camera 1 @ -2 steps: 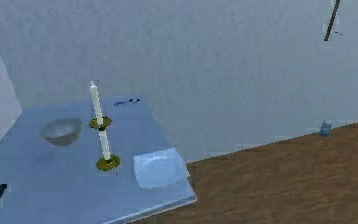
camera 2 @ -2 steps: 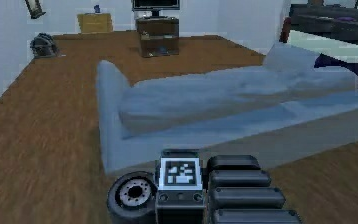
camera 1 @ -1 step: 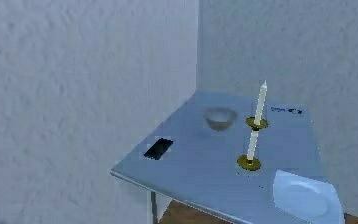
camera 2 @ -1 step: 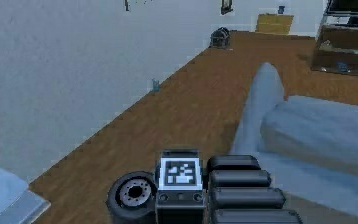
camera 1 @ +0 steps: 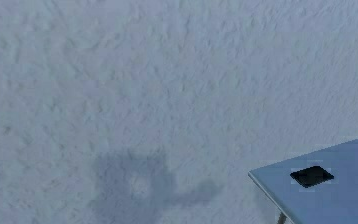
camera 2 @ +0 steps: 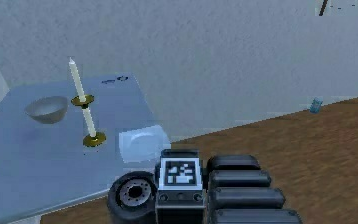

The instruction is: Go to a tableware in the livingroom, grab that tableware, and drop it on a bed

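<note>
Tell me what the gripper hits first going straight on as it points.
Likely the pale vessel on the table, just beyond the gripper; its heading and depth are unclear.

I record a blue-grey table (camera 2: 47, 165) bearing two white candles on brass holders, the far candle (camera 2: 75, 78) and the near candle (camera 2: 89, 122) both upright. In the forward view, a table corner (camera 1: 337, 200) carries a flat dark square (camera 1: 312, 176) before a pale textured wall (camera 1: 137, 80). On the wooden floor (camera 2: 307, 150), a small blue object (camera 2: 316, 104) stands at the wall's foot.
</note>
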### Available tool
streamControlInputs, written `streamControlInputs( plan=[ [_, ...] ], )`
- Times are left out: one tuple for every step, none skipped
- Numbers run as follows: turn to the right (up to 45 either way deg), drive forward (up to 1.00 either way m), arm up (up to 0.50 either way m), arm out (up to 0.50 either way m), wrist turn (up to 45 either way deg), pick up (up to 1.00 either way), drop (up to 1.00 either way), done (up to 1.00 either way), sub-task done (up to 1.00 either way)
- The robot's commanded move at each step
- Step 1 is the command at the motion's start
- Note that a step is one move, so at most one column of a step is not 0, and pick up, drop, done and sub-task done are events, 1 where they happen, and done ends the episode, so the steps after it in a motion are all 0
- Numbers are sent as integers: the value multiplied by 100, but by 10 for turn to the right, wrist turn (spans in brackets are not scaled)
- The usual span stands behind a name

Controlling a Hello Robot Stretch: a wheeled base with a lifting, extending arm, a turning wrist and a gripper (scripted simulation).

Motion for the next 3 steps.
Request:
streamControlInputs(
  plan=[
    [0,0,0,28,0,0,0,0,0],
    [0,0,0,0,450,0,0,0,0],
    [0,0,0,2,0,0,0,0,0]
  ],
)
